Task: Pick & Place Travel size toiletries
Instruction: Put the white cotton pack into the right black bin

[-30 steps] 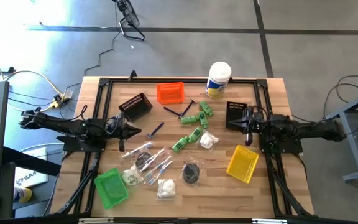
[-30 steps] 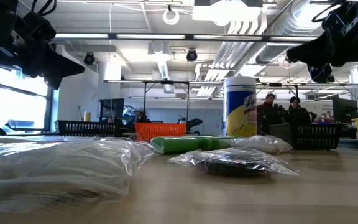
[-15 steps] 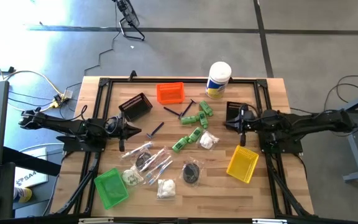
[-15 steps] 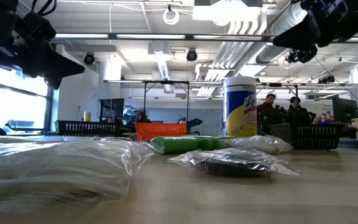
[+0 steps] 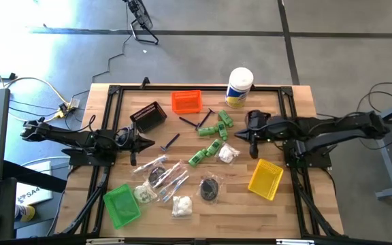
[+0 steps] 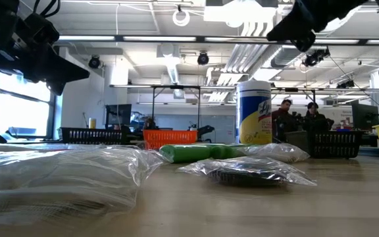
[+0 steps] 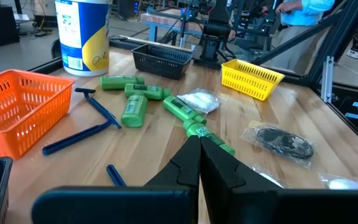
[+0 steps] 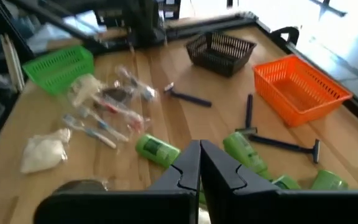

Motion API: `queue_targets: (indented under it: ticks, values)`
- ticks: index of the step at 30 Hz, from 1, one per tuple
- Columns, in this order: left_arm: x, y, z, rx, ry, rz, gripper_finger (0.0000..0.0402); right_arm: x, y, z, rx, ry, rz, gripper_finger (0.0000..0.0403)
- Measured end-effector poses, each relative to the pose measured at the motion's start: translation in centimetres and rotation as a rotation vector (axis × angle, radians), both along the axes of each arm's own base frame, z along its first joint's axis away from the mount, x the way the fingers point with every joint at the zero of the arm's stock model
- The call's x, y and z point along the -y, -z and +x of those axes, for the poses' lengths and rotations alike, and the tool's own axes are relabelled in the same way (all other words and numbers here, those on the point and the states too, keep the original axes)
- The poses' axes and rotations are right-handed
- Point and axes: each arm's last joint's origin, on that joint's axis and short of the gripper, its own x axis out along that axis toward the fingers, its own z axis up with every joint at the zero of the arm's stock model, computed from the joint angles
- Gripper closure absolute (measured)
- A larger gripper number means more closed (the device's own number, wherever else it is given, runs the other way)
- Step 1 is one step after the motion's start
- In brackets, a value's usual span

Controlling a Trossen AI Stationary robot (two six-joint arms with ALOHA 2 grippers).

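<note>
Approach step: right end effector, fingers together & empty, hangs above counter near the green mini bottles mid-counter, left end effector also together, parked; next it'd need to open, drop onto a bottle.
</note>
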Motion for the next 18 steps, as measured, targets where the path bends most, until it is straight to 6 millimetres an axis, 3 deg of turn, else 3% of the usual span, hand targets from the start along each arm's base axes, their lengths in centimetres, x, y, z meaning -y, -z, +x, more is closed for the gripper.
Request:
queue_targets:
  ticks: [4,10,18]
  values:
    - [0.0,0.0,0.0,-0.001,0.0,0.0,0.0398,-0.7,-0.7,1.6,-0.072,-0.026,-0.007,0.04]
    - [0.0,0.0,0.0,-0.005,0.001,0.0,0.0398,-1.5,0.0,3.4,-0.166,-0.046,-0.002,0.04]
    - [0.0,0.1,0.0,-0.006,0.003,-0.004,0.0398,-1.8,2.6,4.5,-0.306,0.08,0.28,0.04]
